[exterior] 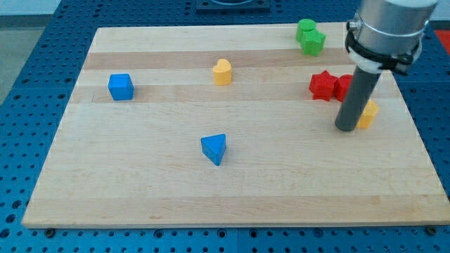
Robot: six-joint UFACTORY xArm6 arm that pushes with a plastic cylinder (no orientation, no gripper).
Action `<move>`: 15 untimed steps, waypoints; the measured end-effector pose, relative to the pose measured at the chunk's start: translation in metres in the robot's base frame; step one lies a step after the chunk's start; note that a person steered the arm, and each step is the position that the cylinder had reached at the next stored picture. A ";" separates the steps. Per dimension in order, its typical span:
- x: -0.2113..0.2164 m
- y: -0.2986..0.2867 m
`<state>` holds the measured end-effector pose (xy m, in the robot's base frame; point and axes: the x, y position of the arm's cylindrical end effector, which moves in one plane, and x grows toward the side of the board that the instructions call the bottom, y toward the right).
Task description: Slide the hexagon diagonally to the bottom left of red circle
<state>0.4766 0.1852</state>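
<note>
My tip (346,128) rests on the wooden board at the view's right, touching the left side of the yellow hexagon (368,114), which the rod partly hides. The red circle (344,87) sits just above, partly hidden behind the rod, with a red star (323,85) right beside it on its left. The hexagon lies below and slightly right of the red circle.
Two green blocks (309,36) stand together at the view's top right. A yellow heart (222,72) is at top centre, a blue cube (121,86) at left, a blue triangle (214,148) at lower centre. The board's right edge (420,140) is near the hexagon.
</note>
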 end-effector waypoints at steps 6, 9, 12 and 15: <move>-0.077 -0.094; -0.070 -0.097; -0.079 -0.098; -0.059 -0.136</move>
<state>0.4180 0.0496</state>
